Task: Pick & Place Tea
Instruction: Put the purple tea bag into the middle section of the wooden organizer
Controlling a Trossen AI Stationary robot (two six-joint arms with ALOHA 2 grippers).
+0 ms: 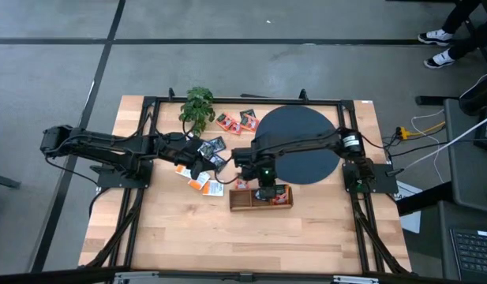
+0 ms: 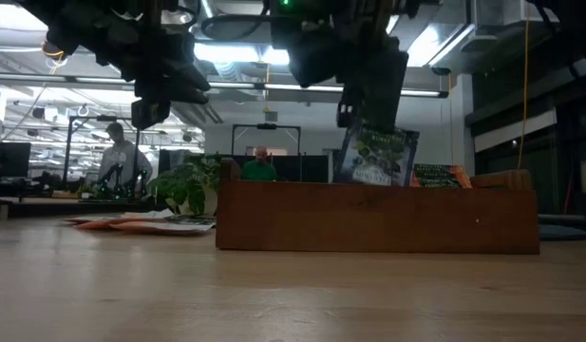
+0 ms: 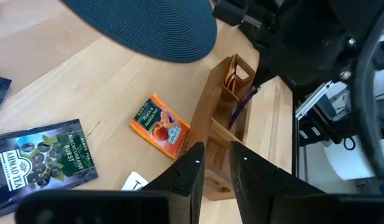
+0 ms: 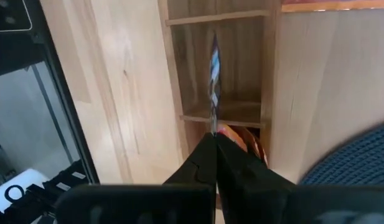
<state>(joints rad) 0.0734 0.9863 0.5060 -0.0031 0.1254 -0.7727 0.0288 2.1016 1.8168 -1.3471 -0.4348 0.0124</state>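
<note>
— Up front, what lies along the near edge?
— Only bare counter [image 1: 227, 244], with open room out to the rim.

— Then the wooden box [image 1: 261, 199]?
— Stands mid-counter, compartments open upward. Right pincer [image 4: 211, 138] directly above, clamped on a dark teal tea packet [image 2: 376, 155] held edge-on, lower edge inside a middle compartment, orange packets [image 2: 443, 175] in the neighbouring one.

— And leftward?
— Left pincer [image 3: 215, 163] slightly apart, holding nothing, hovering over loose packets [image 1: 202, 178] beside the box's end.

— Farther back?
— Black disc [image 1: 300, 143], more packets [image 1: 237, 121], a small plant [image 1: 197, 106] near the far edge.
</note>
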